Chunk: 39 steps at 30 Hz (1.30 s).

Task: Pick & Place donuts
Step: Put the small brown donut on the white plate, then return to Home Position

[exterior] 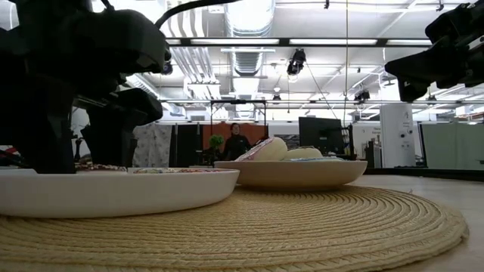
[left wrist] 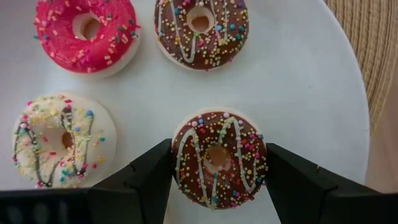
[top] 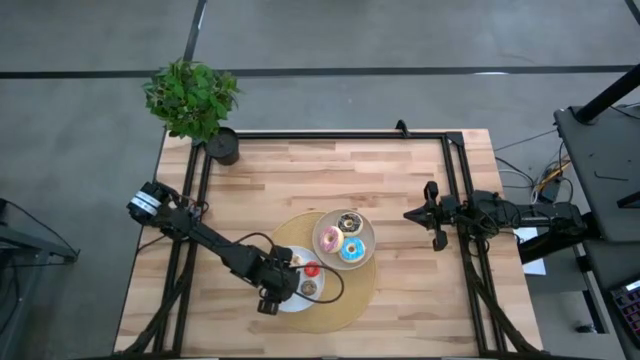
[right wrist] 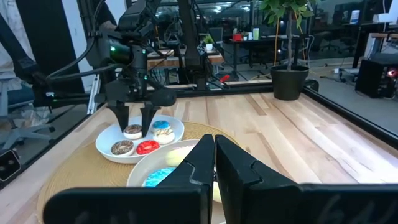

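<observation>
Five mini donuts lie flat on a white plate (left wrist: pixel 311 81): a red one (left wrist: pixel 84 31), a brown one (left wrist: pixel 202 31), a cream one (left wrist: pixel 56 140), a blue one and a second brown donut (left wrist: pixel 219 158). My left gripper (left wrist: pixel 219 186) is closed and comes down from above, one finger on either side of that second brown donut. The right wrist view shows the fingers (right wrist: pixel 148 118) low over the plate. A beige plate (top: pixel 368 232) holds pink (top: pixel 330 240), chocolate (top: pixel 349 222) and blue (top: pixel 351 250) larger donuts. My right gripper (right wrist: pixel 214 140) is shut and hovers by the table's right side (top: pixel 410 214). My left gripper has its fingers (left wrist: pixel 152 177) close against the two sides of the brown donut's rim (left wrist: pixel 180 162), coming from above and pointing down. The donut lies flat on the white plate. I cannot tell whether the fingers touch it.
Both plates sit on a round woven placemat (exterior: pixel 265 227) at the table's near middle. A potted plant (top: pixel 222 148) stands at the far left corner. Black rails (top: pixel 455 180) run along the table's sides. Bare wood lies between the plates and the far edge. A person (exterior: pixel 236 140) shows far off in the room.
</observation>
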Each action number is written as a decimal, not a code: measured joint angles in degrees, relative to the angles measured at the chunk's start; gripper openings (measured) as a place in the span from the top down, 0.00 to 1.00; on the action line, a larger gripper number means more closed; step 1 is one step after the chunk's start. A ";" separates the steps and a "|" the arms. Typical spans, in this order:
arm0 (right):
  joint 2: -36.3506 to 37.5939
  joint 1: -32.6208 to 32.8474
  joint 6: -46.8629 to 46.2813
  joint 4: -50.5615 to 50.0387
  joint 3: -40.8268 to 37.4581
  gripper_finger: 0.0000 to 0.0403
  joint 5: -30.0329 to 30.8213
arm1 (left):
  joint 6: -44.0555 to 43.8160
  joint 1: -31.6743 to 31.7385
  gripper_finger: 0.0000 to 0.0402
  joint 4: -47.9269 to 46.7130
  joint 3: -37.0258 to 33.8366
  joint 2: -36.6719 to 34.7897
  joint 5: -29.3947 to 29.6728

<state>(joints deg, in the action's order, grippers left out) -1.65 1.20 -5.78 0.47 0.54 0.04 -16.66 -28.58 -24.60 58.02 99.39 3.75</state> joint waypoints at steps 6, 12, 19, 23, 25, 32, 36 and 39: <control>0.00 -0.01 -0.02 -0.02 0.00 0.98 0.02 | -0.05 0.00 0.41 0.17 0.00 0.00 -0.14; 0.00 0.01 -0.02 -0.01 0.00 0.98 0.02 | -0.03 -0.02 0.32 0.22 0.02 0.00 -0.21; 0.00 -0.01 -0.02 0.00 0.01 0.98 0.02 | -0.07 0.00 0.32 -3.08 1.77 -1.60 -0.85; 0.00 -0.01 0.21 0.00 0.00 0.98 0.04 | -0.07 -0.01 0.32 -6.62 3.41 -3.64 -0.34; -0.02 0.00 -0.02 -0.01 0.00 0.98 0.04 | -0.10 -0.23 0.32 -7.91 4.32 -4.73 -0.28; 0.00 -0.01 0.14 -0.01 0.00 0.98 0.04 | -2.95 -1.57 0.32 -10.03 8.89 -8.32 -0.27; 0.04 -0.01 0.16 -0.02 0.00 0.98 0.04 | -2.26 -2.01 0.32 -10.01 12.08 -8.92 -0.31; 0.04 0.00 0.18 0.01 0.00 0.98 0.03 | -1.47 -1.87 0.33 -10.52 14.29 -8.92 -0.26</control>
<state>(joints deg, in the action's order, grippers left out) -1.61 1.21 -5.60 0.48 0.54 0.06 -18.13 -30.45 -35.12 72.31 90.48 3.49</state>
